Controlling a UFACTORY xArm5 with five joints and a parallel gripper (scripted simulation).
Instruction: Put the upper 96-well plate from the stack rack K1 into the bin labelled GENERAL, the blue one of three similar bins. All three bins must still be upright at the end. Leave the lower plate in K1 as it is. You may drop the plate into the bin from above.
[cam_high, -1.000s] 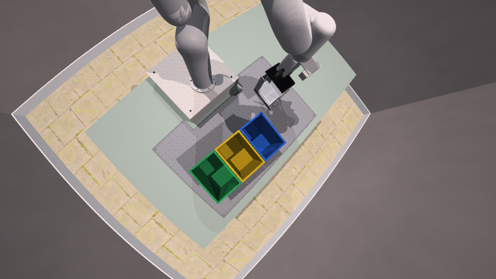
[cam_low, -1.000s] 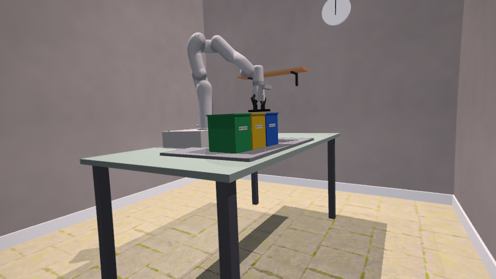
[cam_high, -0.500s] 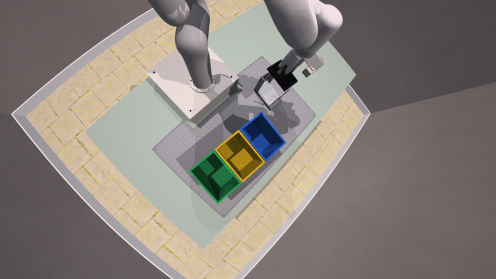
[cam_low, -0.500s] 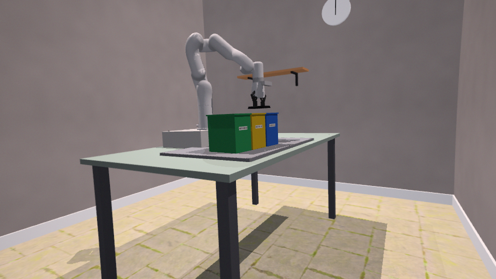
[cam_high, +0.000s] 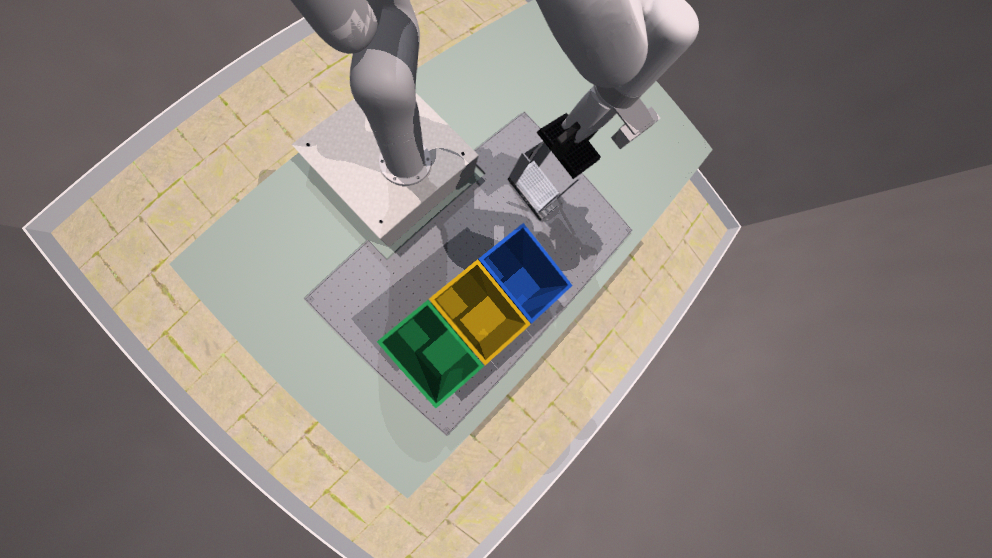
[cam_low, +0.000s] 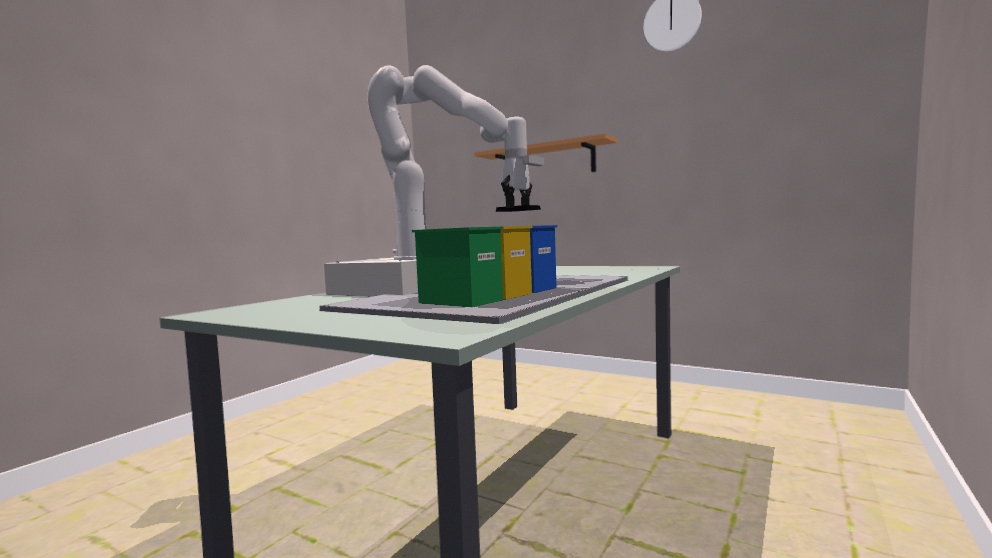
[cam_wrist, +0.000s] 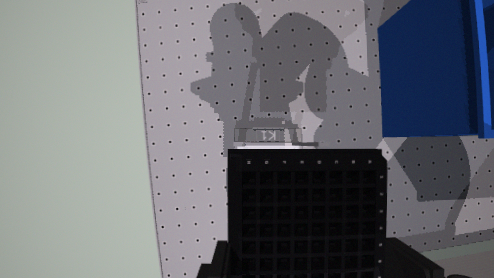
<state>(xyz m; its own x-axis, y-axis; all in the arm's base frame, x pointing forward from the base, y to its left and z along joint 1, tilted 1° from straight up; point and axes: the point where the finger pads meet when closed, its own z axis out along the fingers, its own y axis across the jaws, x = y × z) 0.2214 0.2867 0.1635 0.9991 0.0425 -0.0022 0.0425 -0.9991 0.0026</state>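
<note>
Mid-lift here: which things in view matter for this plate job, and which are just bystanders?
In the job: pincer shut on black plate; rack K1 with white plate; blue bin.

Bystanders, keep upright: yellow bin, green bin. Wall shelf, clock.

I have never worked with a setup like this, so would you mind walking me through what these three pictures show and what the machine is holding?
The machine is a single white robot arm bolted to a pale block on a green table. One picture looks straight down from above, one looks from the side across the room, and one comes from a camera on the arm's wrist, pointing down past its gripper.

On the table lies a grey dotted board. On it stand three open bins in a row: green, yellow and blue. Beside the blue one stands a small rack marked K1, with a pale well plate in it.

The gripper is shut on a black 96-well plate, held in the air above the height of the bins' rims, near the rack and not yet over the blue bin.
</note>
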